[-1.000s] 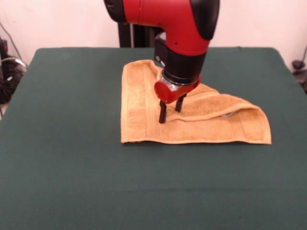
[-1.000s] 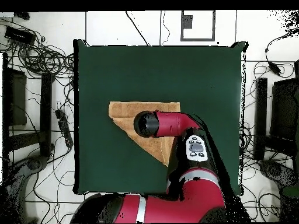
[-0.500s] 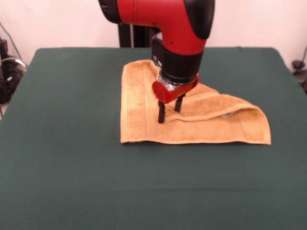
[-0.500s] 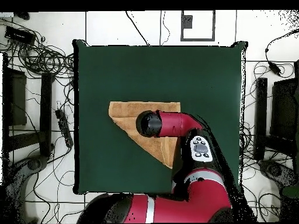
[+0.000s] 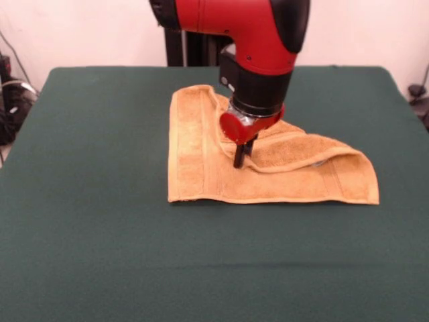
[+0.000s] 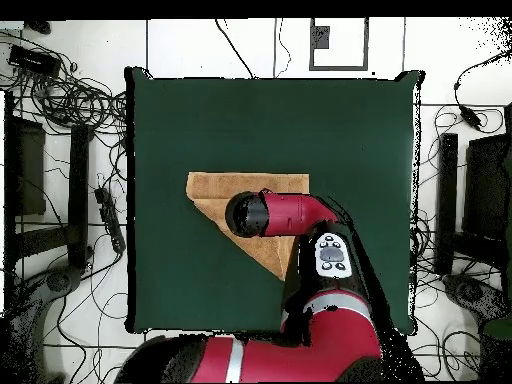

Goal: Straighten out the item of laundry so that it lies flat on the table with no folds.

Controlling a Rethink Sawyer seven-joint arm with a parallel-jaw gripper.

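- Towel lies near the middle of the desk, folded over into a rough triangle.
- We see the end effector down on the towel's folded diagonal edge, fingers pinched together on a raised ridge of terry (the cloth bunches up there).
- Seen from overhead, the arm covers part of the towel.
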